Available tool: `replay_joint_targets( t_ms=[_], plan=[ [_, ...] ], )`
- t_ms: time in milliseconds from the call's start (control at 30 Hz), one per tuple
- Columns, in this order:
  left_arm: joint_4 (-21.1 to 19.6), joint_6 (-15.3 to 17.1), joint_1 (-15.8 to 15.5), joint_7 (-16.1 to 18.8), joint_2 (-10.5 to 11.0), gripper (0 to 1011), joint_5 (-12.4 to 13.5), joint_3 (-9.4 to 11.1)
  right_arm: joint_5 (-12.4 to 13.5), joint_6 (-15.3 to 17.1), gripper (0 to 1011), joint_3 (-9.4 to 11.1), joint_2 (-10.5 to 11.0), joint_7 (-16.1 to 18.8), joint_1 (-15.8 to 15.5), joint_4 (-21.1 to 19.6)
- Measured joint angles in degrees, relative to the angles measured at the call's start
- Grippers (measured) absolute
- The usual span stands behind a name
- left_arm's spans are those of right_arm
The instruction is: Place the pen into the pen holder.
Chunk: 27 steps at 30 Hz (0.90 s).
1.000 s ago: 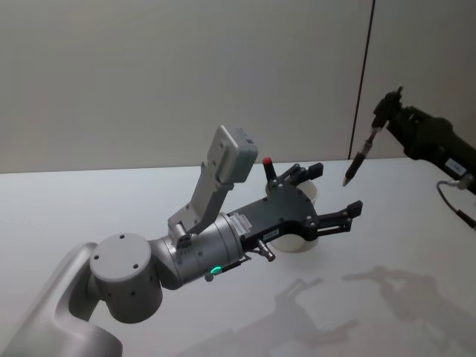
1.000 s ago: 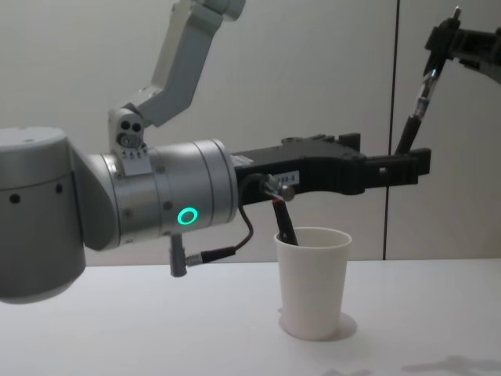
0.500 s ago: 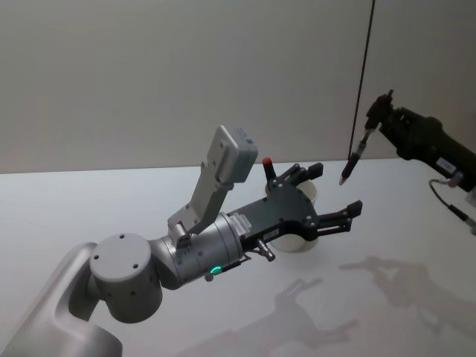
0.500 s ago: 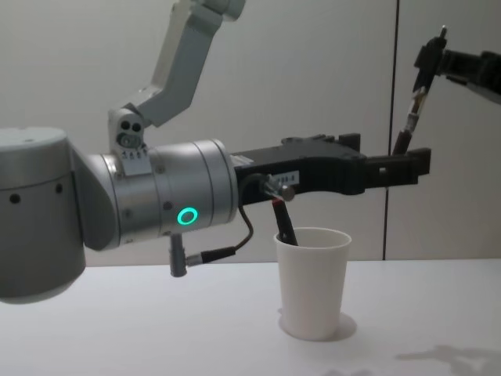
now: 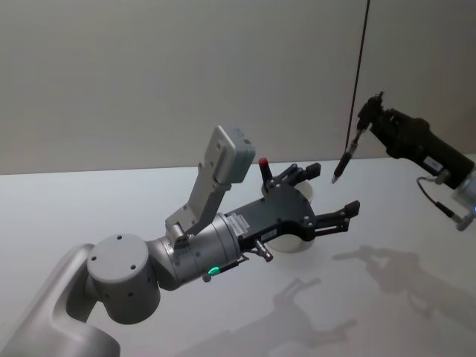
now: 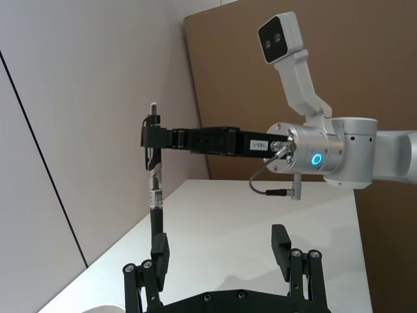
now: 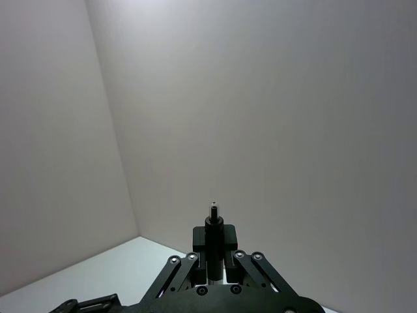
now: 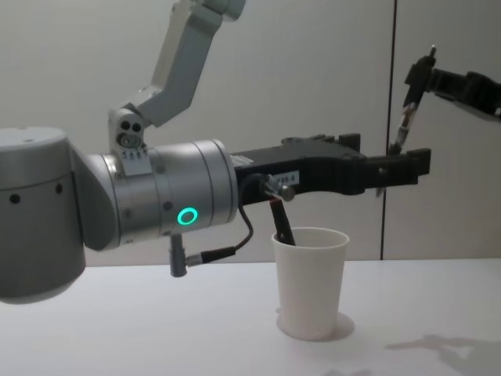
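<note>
White tabletop (image 5: 111,201) runs back to a plain pale wall with a dark vertical seam (image 5: 360,67); the left wrist view also shows a brown panel (image 6: 313,52) behind the robot. Near the table's far edge stands the pen holder (image 8: 310,282), a white paper cup with a dark, red-capped pen (image 5: 263,165) already leaning inside. Above it hovers the left gripper (image 5: 327,195), fingers spread wide and empty, partly hiding the cup from the head camera. Up and to the right, the right gripper (image 5: 367,115) pinches the pen (image 5: 343,158) by its top, tip hanging down, well above the table.
</note>
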Motion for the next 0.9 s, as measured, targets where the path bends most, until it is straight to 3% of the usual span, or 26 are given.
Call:
replay_joint_targets(
  t_ms=[567, 900],
  plan=[
    [0.0, 0.0, 0.0, 0.0, 0.0, 1003, 0.0, 0.0, 0.3, -3.1, 143, -2.3, -3.0, 2.2, 4.1, 7.7],
    [0.0, 0.0, 0.0, 0.0, 0.0, 1003, 0.0, 0.0, -1.0, -4.7, 143, -3.6, -4.7, 2.5, 6.4, 12.1]
  ],
)
